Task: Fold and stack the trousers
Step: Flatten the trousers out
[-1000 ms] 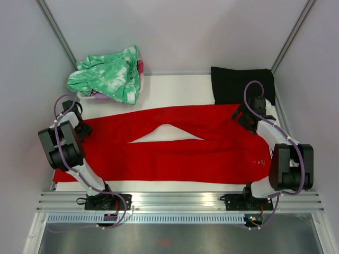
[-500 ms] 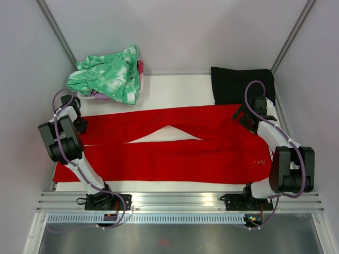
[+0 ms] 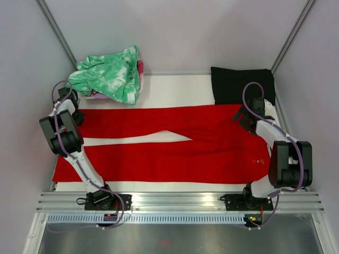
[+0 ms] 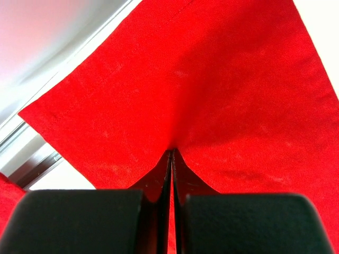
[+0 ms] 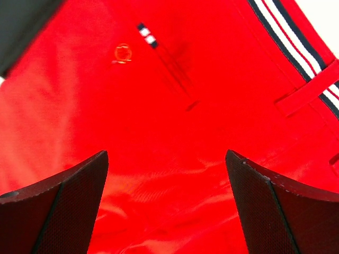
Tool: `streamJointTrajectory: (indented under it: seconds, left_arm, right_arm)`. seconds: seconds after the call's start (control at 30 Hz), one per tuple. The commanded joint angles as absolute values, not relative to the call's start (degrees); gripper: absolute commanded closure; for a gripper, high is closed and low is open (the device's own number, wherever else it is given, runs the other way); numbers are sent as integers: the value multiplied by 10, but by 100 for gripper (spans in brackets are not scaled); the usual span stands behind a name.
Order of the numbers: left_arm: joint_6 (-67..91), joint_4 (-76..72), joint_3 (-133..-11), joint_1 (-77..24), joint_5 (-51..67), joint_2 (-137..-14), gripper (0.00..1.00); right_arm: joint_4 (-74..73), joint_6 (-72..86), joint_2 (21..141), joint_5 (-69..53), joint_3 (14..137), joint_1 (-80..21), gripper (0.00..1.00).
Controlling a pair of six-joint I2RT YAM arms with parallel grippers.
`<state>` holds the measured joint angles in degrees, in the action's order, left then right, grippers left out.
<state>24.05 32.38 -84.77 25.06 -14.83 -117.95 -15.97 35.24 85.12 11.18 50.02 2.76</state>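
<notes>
A white table (image 3: 175,87) fills the floor of a booth with plain grey walls (image 3: 175,32), metal posts in the far corners and a silver rail (image 3: 180,201) along the near edge, where both arms are bolted. The red trousers (image 3: 212,151) lie flat across the table, with the waist to the right and the legs running left, a narrow strip of table showing between them.

At the far left a green-and-white garment (image 3: 108,76) is heaped over something pale; whether that is a bin I cannot tell. A folded black cloth (image 3: 238,82) lies at the far right, just beyond the waist.

The left hand (image 4: 172,153) is pressed together, pinching the far leg's hem end at the table's left edge. The right hand (image 5: 165,153) is spread wide over the fabric near the striped waistband (image 5: 296,42).
</notes>
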Motion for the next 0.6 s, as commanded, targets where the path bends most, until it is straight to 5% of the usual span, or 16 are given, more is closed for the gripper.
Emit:
streamJointTrajectory:
  seconds: [0.0, 0.07, 0.17, 0.3, 0.57]
  left_arm:
    - [218, 302, -876, 258, -147, -1175, 98]
    - [221, 302, -876, 254, -133, -1160, 98]
    - [221, 304, -872, 244, -126, -1107, 79]
    - [237, 311, -834, 229, -79, -1008, 31]
    - [262, 287, -676, 155, 17, -780, 8]
  right_arm:
    - [-130, 332, 888, 142, 509, 28, 2]
    - [-127, 325, 921, 149, 518, 29, 2]
    - [-98, 321, 949, 149, 523, 29, 2]
    - [-92, 322, 997, 146, 535, 29, 2]
    - [-77, 326, 966, 119, 499, 29, 2]
